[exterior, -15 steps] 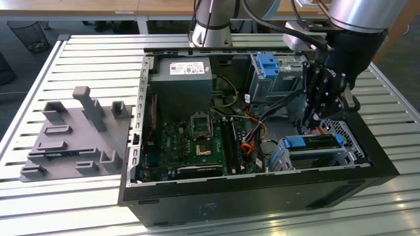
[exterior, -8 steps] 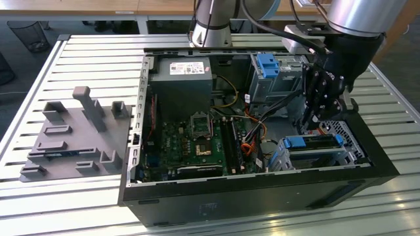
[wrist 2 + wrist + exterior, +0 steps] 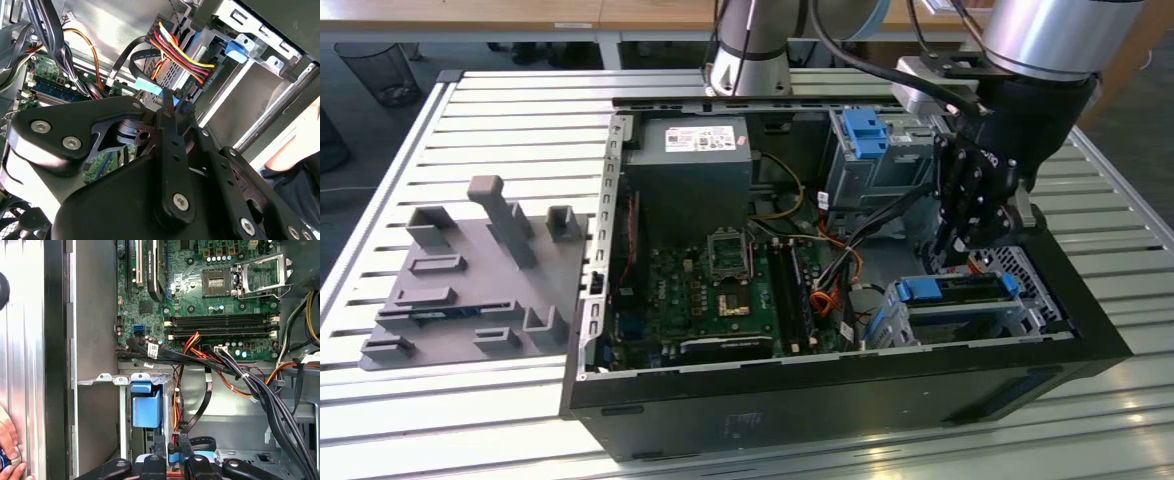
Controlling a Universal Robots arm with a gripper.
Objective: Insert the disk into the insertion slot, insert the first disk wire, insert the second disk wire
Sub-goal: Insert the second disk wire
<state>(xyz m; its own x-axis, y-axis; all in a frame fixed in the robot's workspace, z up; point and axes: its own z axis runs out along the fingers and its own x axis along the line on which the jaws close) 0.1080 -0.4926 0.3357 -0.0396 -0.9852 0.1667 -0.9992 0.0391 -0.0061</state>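
- Gripper: black, lowered inside the open computer case, directly above the disk.
- Finger state: in the second wrist view the fingertips stand slightly apart by a light-blue connector on a flat black cable; the grip is not yet closed on it.
- Disk: seated in the insertion slot, its blue carrier edge facing the motherboard. The slot stands in the case corner toward the exterior view's right.
- Wiring: a red, yellow and orange wire bundle ends in a black plug at the disk end, just beside the fingertips. Whether that plug is fully seated cannot be determined.
- First wrist view: blue carrier tab visible at the slot frame, with the flat black cable looping beside it and the gripper's black links below.
- Taller grey cage with blue latch stands behind the slot, apart from the gripper.
- Surroundings: case rests on a slatted metal table; a grey fixture plate lies well apart, toward the exterior view's left.
- A person's hand rests at the case's outer edge in the first wrist view.
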